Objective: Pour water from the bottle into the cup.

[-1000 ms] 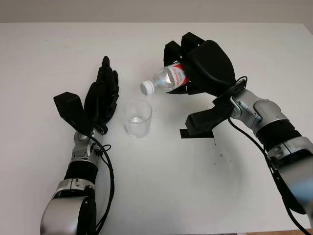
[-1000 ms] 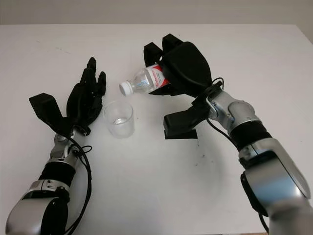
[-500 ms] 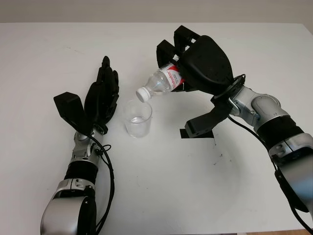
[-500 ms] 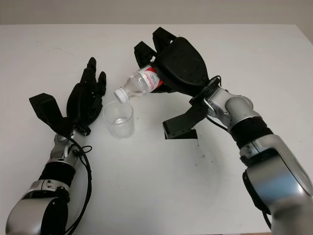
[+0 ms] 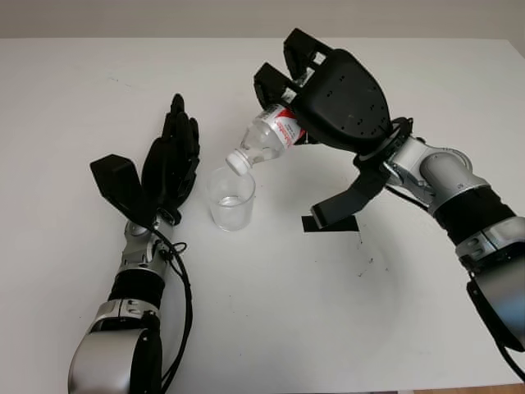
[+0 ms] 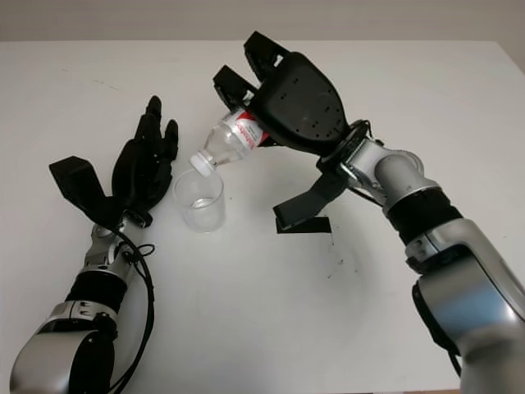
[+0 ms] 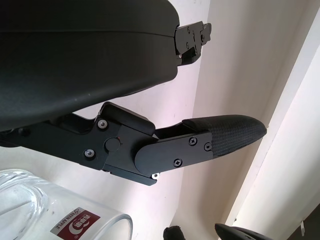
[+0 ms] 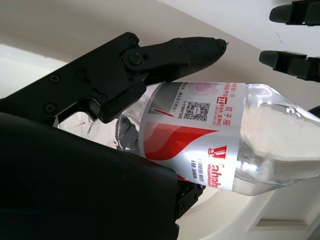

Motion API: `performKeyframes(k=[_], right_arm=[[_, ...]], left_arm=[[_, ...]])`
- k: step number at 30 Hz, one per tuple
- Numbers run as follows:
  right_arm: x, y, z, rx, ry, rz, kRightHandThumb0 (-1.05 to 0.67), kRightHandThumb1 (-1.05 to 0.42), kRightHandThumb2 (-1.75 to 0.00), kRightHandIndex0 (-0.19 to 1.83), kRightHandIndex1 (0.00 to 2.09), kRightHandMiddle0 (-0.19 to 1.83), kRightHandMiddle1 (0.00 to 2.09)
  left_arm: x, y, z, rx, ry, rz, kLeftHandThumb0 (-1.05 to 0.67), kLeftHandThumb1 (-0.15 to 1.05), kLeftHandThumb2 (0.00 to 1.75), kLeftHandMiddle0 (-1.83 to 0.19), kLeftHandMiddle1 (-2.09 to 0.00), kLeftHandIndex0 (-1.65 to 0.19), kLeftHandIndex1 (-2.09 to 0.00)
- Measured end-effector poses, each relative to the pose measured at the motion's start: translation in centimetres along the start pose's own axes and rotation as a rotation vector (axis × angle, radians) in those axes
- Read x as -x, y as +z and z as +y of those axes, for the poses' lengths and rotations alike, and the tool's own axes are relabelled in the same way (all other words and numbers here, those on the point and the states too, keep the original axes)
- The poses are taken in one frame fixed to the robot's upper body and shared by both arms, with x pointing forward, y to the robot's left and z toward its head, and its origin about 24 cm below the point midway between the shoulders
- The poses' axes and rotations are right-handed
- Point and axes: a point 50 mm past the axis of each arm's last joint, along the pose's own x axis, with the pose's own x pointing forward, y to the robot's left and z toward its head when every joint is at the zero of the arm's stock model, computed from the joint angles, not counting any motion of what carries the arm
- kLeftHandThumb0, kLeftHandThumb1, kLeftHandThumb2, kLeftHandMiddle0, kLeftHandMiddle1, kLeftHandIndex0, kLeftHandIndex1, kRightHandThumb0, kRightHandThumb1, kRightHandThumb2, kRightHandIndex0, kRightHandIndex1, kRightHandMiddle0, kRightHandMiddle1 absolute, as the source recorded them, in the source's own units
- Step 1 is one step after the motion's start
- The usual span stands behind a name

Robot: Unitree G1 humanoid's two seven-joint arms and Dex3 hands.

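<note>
1. The right hand (image 5: 328, 90) was raised above the white table (image 5: 271, 312), past the cup on its right side, with its fingers clamped on the bottle (image 5: 264, 138).
2. The bottle was a clear plastic one with a red and white label. It was tilted neck-down, and its white cap (image 5: 237, 162) sat over the far rim of the cup (image 5: 230, 198), very close to it. The head views did not settle whether cap and rim touched.
3. The cap was in place on the neck.
4. The cup was a clear glass standing upright on the table between the two arms.
5. The left hand (image 5: 171, 164) was open, just left of the cup. Whether it touched the table could not be told.
6. A small black rectangular mark (image 5: 330, 222) lay on the table under the right hand's thumb.
7. The right wrist view gave detail that the head views lacked: the printed label (image 8: 195, 140) with a QR code, one finger (image 8: 150, 65) laid along the bottle's side, and the bottle's clear shoulder beyond the label.
8. The left wrist view showed the cup's rim (image 7: 65, 220) close beside the left hand's shell, and one finger (image 7: 200, 142) reaching out past it without touching it.
</note>
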Motion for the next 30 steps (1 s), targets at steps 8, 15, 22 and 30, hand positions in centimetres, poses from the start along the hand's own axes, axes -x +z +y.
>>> performKeyframes(k=[8,15,22,30], right_arm=[[-0.28,0.02,-0.15,0.012,-0.011,-0.018,-0.56,-1.05,-0.54,1.28,2.09,0.78,2.09],[-0.27,0.07,-0.11,0.022,-0.015,-0.020,-0.56,-1.05,-0.54,1.28,2.09,0.80,2.09],[-0.51,-0.04,-0.31,-0.103,-0.055,0.067,-0.56,-1.05,-0.44,1.31,2.09,0.89,2.09],[-0.12,0.38,-0.25,-0.655,-0.029,0.449,-0.49,-1.05,-0.47,1.38,2.09,0.93,2.09]], left_arm=[[-0.03,-0.03,-0.02,-0.001,0.001,-0.002,-0.84,1.05,0.64,0.19,0.00,0.19,0.00],[-0.05,-0.06,-0.01,0.000,0.005,0.002,-0.85,1.05,0.63,0.19,0.00,0.19,0.00],[-0.05,-0.09,-0.03,0.003,0.001,0.006,-0.85,1.05,0.62,0.19,0.00,0.19,0.00],[-0.11,-0.08,-0.08,0.007,-0.001,0.007,-0.85,1.05,0.62,0.19,0.00,0.19,0.00]])
